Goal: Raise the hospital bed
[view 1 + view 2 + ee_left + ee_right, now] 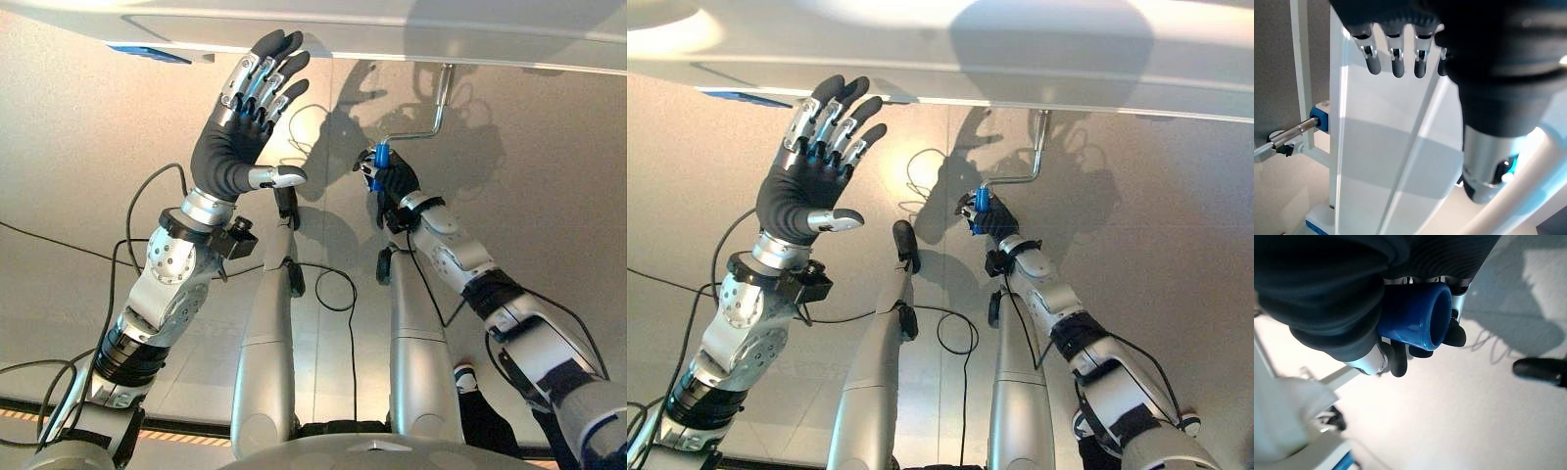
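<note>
1. The hospital bed (392,29) has its white frame along the top edge.
2. The left robot hand (245,108) is raised near this frame, fingers straight, holding nothing.
3. The right robot hand (392,181) is clenched round the blue grip (1418,316) of the metal crank (431,117) under the bed.

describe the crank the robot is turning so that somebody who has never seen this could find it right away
Start at the white bed frame across the top of the head views. A bent silver crank hangs from its underside, right of centre. Its lower end carries a blue grip, the only blue-capped rod there, and the right hand is curled round it.
</note>
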### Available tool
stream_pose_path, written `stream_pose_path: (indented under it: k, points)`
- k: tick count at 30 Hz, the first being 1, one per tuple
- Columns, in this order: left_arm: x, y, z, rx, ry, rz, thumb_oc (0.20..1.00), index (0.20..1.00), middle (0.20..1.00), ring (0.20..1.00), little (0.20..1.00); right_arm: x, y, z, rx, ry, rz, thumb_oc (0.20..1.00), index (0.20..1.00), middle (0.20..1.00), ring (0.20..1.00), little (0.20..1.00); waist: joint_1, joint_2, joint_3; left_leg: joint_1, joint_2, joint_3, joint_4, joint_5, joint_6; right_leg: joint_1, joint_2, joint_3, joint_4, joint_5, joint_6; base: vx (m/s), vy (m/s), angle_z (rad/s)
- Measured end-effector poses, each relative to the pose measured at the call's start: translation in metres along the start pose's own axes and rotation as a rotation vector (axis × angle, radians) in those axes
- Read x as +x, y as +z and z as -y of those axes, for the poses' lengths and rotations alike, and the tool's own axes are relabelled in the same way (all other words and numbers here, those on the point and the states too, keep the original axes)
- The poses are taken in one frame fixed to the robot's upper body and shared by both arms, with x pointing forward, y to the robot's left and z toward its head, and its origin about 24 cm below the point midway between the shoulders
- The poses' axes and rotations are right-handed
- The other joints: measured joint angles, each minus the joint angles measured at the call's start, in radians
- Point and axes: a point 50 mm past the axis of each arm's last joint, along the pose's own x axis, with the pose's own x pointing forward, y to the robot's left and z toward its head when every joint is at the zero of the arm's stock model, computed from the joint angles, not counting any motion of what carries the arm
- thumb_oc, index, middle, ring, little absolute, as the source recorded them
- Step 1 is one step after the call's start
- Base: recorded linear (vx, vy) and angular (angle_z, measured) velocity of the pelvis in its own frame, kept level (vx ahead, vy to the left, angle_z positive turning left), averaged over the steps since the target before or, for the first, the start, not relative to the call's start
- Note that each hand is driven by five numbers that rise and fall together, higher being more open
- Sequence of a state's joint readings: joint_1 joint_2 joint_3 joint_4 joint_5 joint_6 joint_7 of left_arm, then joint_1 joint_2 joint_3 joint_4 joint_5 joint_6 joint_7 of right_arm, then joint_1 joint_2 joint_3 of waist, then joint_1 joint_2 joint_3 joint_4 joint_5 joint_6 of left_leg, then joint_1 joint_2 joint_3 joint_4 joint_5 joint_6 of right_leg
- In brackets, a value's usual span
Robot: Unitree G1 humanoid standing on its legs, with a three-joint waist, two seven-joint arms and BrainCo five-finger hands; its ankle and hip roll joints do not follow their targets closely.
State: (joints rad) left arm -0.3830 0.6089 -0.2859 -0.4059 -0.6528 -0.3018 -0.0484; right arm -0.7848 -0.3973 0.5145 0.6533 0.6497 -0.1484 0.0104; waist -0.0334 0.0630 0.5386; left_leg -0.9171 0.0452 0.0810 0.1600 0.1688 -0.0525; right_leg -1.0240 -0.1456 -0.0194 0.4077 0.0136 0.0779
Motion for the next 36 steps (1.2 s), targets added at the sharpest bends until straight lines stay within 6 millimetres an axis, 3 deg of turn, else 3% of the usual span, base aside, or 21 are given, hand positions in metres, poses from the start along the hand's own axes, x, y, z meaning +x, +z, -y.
stream_pose_path:
  k: [4,11,17,24,27,29,31,36]
  points:
    - [0.002,-0.002,0.004,-0.041,-0.014,0.0,1.0,1.0,1.0,1.0,1.0,0.011,-0.006,0.006,-0.039,-0.055,-0.065,0.2,0.2,0.2,0.2,0.2,0.005,0.003,0.0,0.0,0.0,-0.002,-0.001,0.002,-0.001,0.0,0.0,-0.003,0.0,0.0,-0.001,0.0,0.0,0.0]
    - [0.009,-0.004,0.014,-0.069,-0.074,0.003,1.0,1.0,1.0,1.0,1.0,0.016,-0.015,0.041,-0.067,-0.225,-0.208,0.2,0.2,0.2,0.2,0.2,0.048,0.021,-0.001,0.0,-0.001,-0.007,-0.003,0.004,-0.002,0.001,0.0,-0.006,0.001,0.0,-0.003,0.0,0.0,0.0]
    - [0.013,-0.005,0.019,-0.077,-0.114,0.003,1.0,1.0,1.0,1.0,1.0,0.001,-0.021,0.077,-0.05,-0.356,-0.276,0.2,0.2,0.2,0.2,0.2,0.076,0.033,-0.001,-0.001,-0.011,-0.014,-0.009,0.007,0.002,0.0,-0.011,-0.013,0.005,-0.004,-0.001,0.01,0.0,0.05]
    - [0.012,-0.006,0.02,-0.073,-0.135,-0.009,1.0,1.0,1.0,1.0,1.0,-0.024,-0.029,0.112,-0.016,-0.474,-0.316,0.2,0.2,0.2,0.2,0.2,0.076,0.037,-0.002,-0.004,-0.026,-0.017,-0.026,0.013,0.01,-0.007,-0.026,-0.016,0.013,-0.014,0.009,0.01,-0.009,0.06]
    - [0.01,-0.006,0.02,-0.06,-0.153,-0.028,1.0,1.0,1.0,1.0,1.0,-0.039,-0.028,0.134,-0.01,-0.546,-0.318,0.2,0.2,0.2,0.2,0.2,0.07,0.037,-0.002,-0.007,-0.032,-0.013,-0.032,0.015,0.013,-0.014,-0.034,-0.015,0.012,-0.015,0.011,0.0,0.0,0.0]
    - [0.01,-0.005,0.017,-0.038,-0.163,-0.041,1.0,1.0,1.0,1.0,1.0,-0.059,-0.025,0.16,-0.008,-0.636,-0.314,0.2,0.2,0.2,0.2,0.2,0.066,0.037,-0.002,-0.007,-0.034,-0.013,-0.036,0.015,0.013,-0.014,-0.034,-0.014,0.009,-0.017,0.014,0.0,0.0,0.0]
    - [0.008,-0.005,0.014,-0.039,-0.163,-0.052,1.0,1.0,1.0,1.0,1.0,-0.066,-0.02,0.169,0.0,-0.655,-0.295,0.2,0.2,0.2,0.2,0.2,0.052,0.037,-0.002,-0.006,-0.034,-0.014,-0.037,0.015,0.013,-0.012,-0.034,-0.015,0.009,-0.018,0.014,0.0,0.0,0.0]
    - [0.009,-0.004,0.015,-0.047,-0.167,-0.051,1.0,1.0,1.0,1.0,1.0,-0.066,-0.021,0.168,0.053,-0.654,-0.254,0.2,0.2,0.2,0.2,0.2,0.045,0.037,-0.002,-0.002,-0.033,-0.011,-0.036,0.015,0.014,-0.012,-0.033,-0.011,0.013,-0.018,0.014,0.0,0.0,0.0]
